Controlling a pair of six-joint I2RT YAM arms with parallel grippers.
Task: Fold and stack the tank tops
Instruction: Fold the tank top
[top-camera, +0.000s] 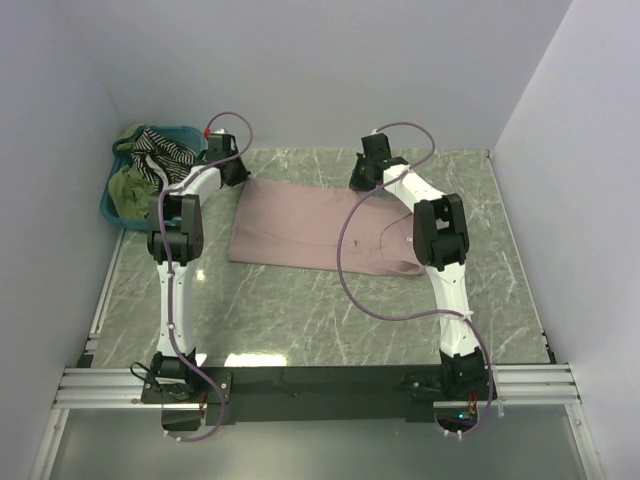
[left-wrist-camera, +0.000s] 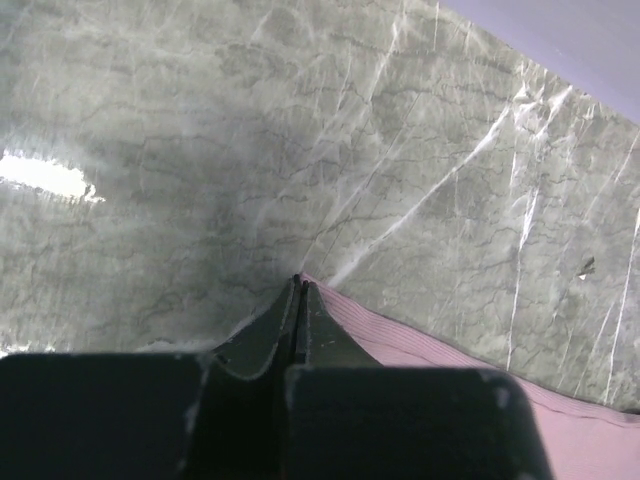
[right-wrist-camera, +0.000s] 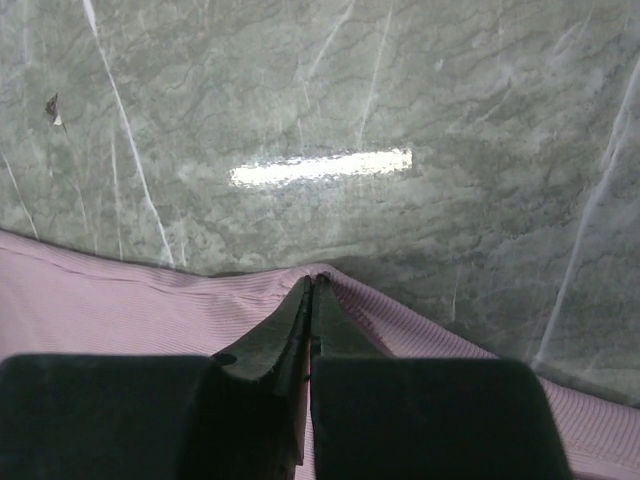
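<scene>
At the near edge of the marble-patterned bench (top-camera: 300, 320), the two arm bases are seen bolted side by side, with both arms stretched toward the far side. Mid-bench, the pink tank top (top-camera: 310, 225) is spread flat, its length running left to right and its right end partly hidden behind the right arm. Both tools are clenched on the far edge of the cloth. The left tool (top-camera: 240, 172) is closed on the far left corner, and the right tool (top-camera: 360, 182) is closed further right along the same edge. At the far left, by the left wall, a teal basket (top-camera: 108, 212) is set, with an olive tank top (top-camera: 128, 187) and a striped tank top (top-camera: 165, 150) heaped in it.

The grips themselves are shown only by the wrist views. On the left, the fingertips (left-wrist-camera: 285, 320) are pressed together with no gap, and the pink corner is drawn up to a point at their tip, with bare bench beyond. On the right, the hem is pinched into a small peak between shut fingertips (right-wrist-camera: 290, 320), with cloth falling away to both sides and a strip of glare on the bench beyond. The basket, its contents and the whole spread of the pink garment are given by the overhead view alone.
</scene>
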